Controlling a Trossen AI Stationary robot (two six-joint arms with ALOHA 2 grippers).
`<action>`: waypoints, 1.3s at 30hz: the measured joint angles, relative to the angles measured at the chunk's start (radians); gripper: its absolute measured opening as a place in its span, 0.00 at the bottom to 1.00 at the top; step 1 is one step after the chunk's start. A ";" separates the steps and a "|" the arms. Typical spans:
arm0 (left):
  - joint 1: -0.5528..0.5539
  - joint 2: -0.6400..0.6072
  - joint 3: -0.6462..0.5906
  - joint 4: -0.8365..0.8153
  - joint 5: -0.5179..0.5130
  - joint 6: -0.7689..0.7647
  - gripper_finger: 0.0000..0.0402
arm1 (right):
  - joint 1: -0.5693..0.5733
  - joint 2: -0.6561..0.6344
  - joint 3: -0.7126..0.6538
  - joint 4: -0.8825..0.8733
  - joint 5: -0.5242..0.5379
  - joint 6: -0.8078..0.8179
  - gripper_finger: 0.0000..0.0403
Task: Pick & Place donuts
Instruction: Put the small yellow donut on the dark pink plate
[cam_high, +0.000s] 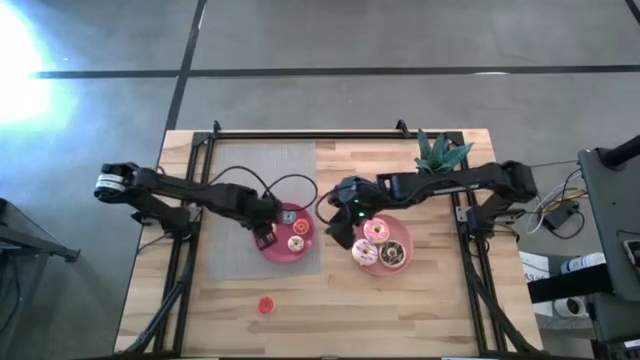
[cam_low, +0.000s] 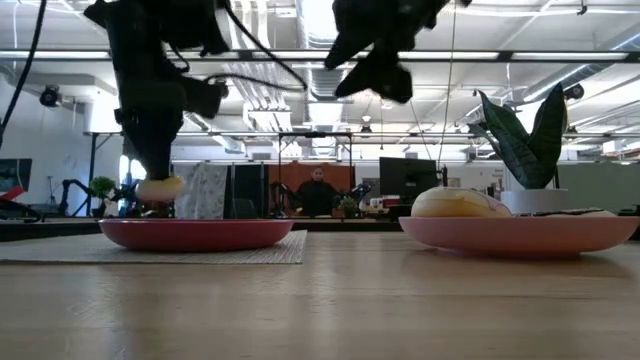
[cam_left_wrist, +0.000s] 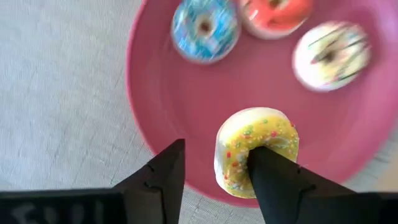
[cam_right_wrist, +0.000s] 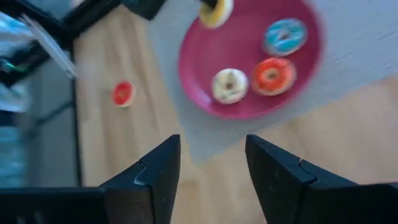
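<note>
A small yellow sprinkled donut (cam_left_wrist: 256, 158) hangs in the air at my left gripper, over the near rim of the left pink plate (cam_left_wrist: 180, 93), which holds a blue donut (cam_left_wrist: 205, 26), a red donut (cam_left_wrist: 277, 11) and a white dark-striped donut (cam_left_wrist: 331, 55). My left gripper (cam_left_wrist: 219, 148) is open over that rim (cam_high: 265, 237). My right gripper (cam_right_wrist: 211, 142) is open and hovers between the two plates (cam_high: 340, 228), touching nothing. The right plate (cam_high: 405, 230) carries the pink donut (cam_high: 376, 231), the brown donut (cam_high: 393, 253) and the pink-white donut (cam_high: 364, 252). A red donut (cam_high: 266, 305) lies alone on the wood. My left gripper comes from above, pointing down, with one finger (cam_left_wrist: 273, 180) at the hole of the yellow donut's ring (cam_left_wrist: 239, 155); that fingertip covers the hole. The other finger stands apart from the donut. In the low view the donut shows above the plate's rim, not resting on the plate.
The left plate lies on a grey mat (cam_high: 240, 180) at the table's left half. A potted plant (cam_high: 437, 152) stands at the far right. Bare wood lies along the near edge around the lone red donut. A person sits in the room beyond the table.
</note>
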 joint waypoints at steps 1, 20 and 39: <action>-0.003 -0.018 0.000 0.011 0.001 0.011 0.36 | -0.007 0.025 -0.002 0.050 -0.035 0.024 0.42; -0.047 -0.263 -0.161 0.215 0.038 -0.130 0.36 | -0.021 0.469 0.244 0.445 -0.145 0.118 0.37; -0.100 -0.274 -0.194 0.218 0.022 -0.169 0.36 | -0.027 0.651 0.491 0.256 -0.017 0.074 0.37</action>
